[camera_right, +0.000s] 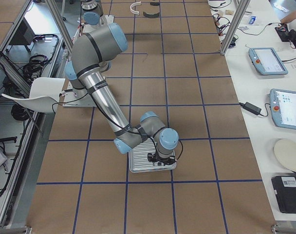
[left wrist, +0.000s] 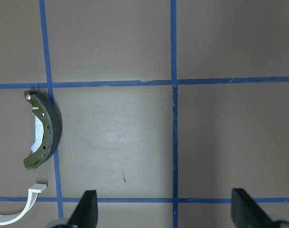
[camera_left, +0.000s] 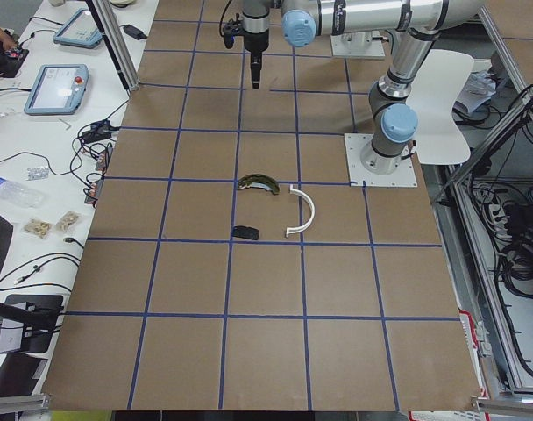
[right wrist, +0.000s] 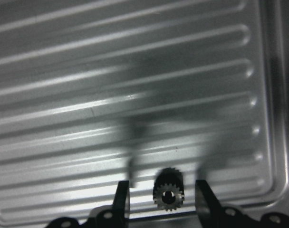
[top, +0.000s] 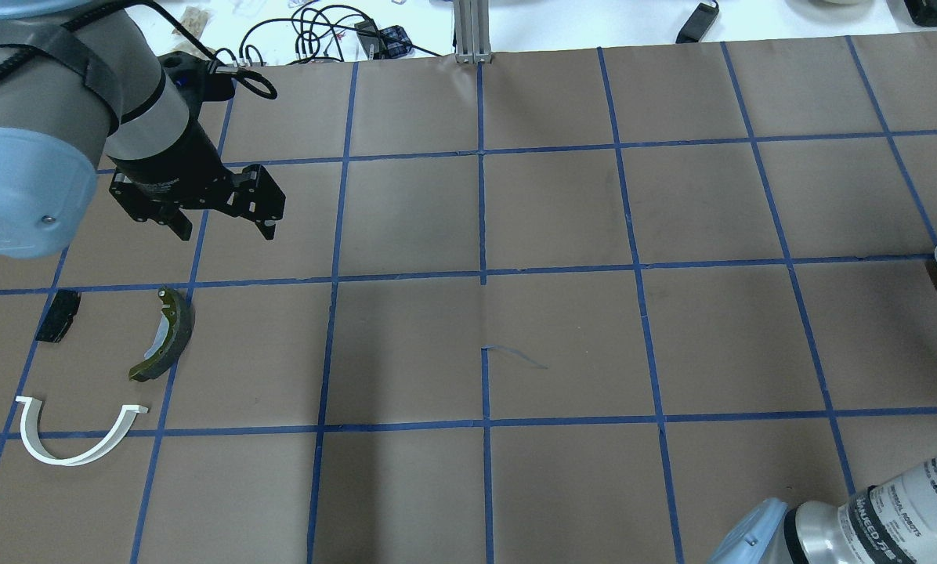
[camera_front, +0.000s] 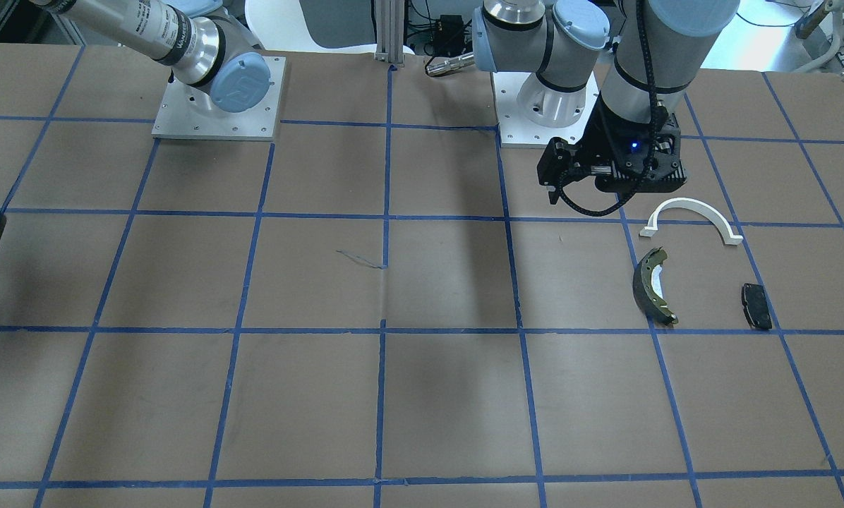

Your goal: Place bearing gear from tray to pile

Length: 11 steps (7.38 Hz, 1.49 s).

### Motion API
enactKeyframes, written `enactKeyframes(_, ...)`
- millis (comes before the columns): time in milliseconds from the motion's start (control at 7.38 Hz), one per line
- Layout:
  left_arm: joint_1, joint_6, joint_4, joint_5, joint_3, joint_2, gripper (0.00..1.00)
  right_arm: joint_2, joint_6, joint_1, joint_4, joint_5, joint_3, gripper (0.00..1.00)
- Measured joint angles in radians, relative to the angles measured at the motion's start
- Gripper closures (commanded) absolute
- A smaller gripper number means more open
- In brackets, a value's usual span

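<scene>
Fingers (right wrist: 123, 199) of the right gripper (right wrist: 162, 202) apart, straddling the bearing gear (right wrist: 168, 194) near an edge of the tray (right wrist: 135, 71), not touching. Risks pinching teeth off-centre, squirting it out. Left gripper (top: 224, 233) spread too, near the pile (top: 163, 333).

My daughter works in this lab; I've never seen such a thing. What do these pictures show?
Two robot arms stand at a brown table marked in blue squares. Four pictures come from fixed cameras around it; two close-ups come from cameras on the wrists. The left pincer hangs open and empty near three loose parts: a brake shoe, a white half-ring bracket, a small black pad. The right pincer is open over a ribbed metal tray, its fingers either side of a toothed gear, not yet gripping.
</scene>
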<state>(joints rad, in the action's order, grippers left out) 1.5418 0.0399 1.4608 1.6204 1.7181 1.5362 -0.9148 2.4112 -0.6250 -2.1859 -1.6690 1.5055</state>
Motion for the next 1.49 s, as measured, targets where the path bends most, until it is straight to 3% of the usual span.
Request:
enactKeyframes(136, 0.0, 0.0, 0.0, 0.0, -0.002, 0.001, 0.0, 0.001, 0.0, 0.0, -0.001, 0.0, 0.0, 0.64)
enactKeyframes(407, 0.0, 0.0, 0.0, 0.001, 0.001, -0.001, 0.0, 0.002, 0.001, 0.0, 0.0, 0.0, 0.001, 0.97)
enactKeyframes(949, 0.0, -0.001, 0.0, 0.0, -0.002, 0.001, 0.0, -0.018, -0.055, -0.003, 0.007, -0.014, -0.003, 1.0)
enactKeyframes(1491, 0.0, 0.0, -0.001, 0.0, 0.001, -0.001, 0.0, -0.169, -0.554, -0.139, 0.079, -0.006, 0.078, 1.0)
